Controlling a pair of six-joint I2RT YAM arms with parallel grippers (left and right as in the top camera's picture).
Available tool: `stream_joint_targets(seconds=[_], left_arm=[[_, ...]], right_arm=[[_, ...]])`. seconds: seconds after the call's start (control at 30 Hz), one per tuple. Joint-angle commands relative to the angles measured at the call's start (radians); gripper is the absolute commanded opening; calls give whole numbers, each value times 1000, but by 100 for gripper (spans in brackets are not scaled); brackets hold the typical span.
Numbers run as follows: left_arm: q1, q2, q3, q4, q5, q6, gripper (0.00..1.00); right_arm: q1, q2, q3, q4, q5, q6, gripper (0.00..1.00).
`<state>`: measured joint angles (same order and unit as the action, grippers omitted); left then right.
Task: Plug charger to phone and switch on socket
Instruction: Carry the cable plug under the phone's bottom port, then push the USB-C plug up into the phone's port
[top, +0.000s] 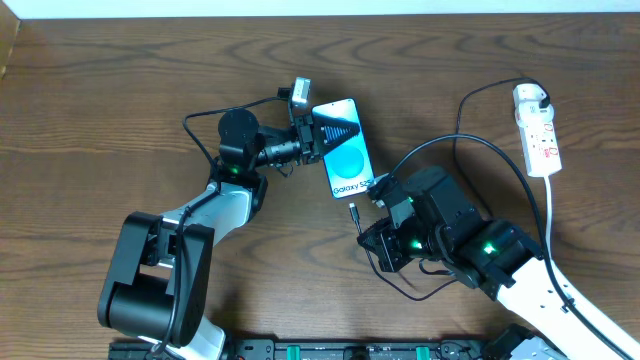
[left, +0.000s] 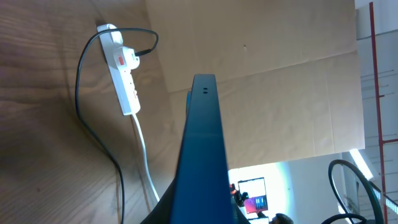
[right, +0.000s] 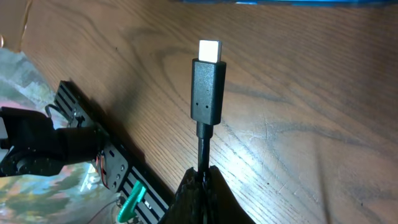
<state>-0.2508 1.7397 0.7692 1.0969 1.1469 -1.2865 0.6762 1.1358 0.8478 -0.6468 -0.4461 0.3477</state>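
Overhead looks straight down at the table; close wrist views angle low, left sharing the socket.

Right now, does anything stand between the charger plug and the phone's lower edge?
Nothing visible does. The charger plug, held in the right gripper, points at the lower edge of the phone across a bare strip of table.

Brown wood table w/ dark lines in the grain. Far R side: white socket lies flat on it, red bits on top. Its thick white cord runs along the wood twd the near edge. Thin black charger cable loops on the table beside the socket.
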Motion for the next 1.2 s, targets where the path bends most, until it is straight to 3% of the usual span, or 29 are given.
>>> stream_joint_targets(seconds=[0.0,1.17], left_arm=[[1,-8,20,13,17,-13,8],[1,-8,20,12,58,11,8]], right_arm=[[-3,-18,-6,0,11,22,1],[-3,-18,-6,50,52,49,1]])
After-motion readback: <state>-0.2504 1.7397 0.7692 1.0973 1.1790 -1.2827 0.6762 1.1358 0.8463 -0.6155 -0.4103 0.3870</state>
